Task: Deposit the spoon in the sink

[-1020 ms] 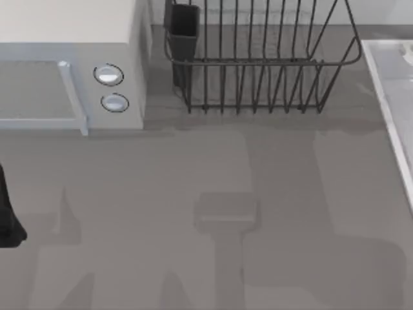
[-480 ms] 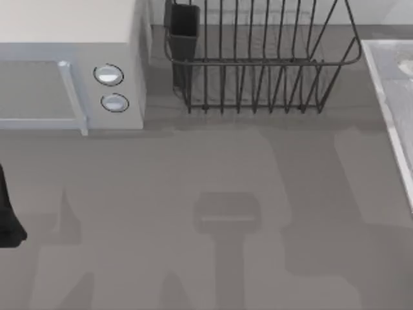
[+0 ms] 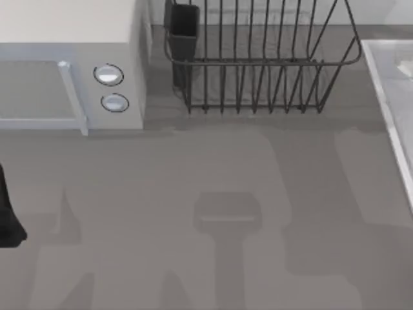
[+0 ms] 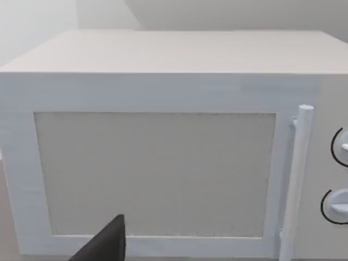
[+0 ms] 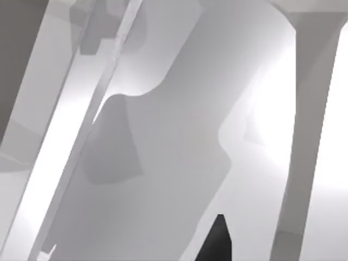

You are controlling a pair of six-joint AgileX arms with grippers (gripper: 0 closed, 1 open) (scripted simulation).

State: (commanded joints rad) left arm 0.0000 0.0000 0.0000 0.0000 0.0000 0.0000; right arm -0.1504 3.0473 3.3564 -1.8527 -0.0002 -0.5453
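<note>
The sink (image 3: 386,110) is the pale basin with a raised rim at the table's right edge. A small pale glossy patch (image 3: 406,67) lies inside it at the picture's border; it looks like the spoon, but I cannot tell for sure. The right wrist view looks down on the sink's pale walls and floor (image 5: 163,163), with one dark fingertip (image 5: 216,242) of my right gripper over them and nothing visibly held. My left arm (image 3: 8,216) is parked at the table's left edge, and one of its dark fingertips (image 4: 106,244) shows before the microwave door.
A white microwave (image 3: 71,71) stands at the back left with its handle and two knobs facing the table. A dark wire dish rack (image 3: 258,64) with a black cup holder stands at the back middle. Arm shadows fall across the grey tabletop (image 3: 213,219).
The arm shadow on the table's right half slid to the right between one second and half a second ago. The pale patch in the sink shifted toward the front. The left arm stayed still.
</note>
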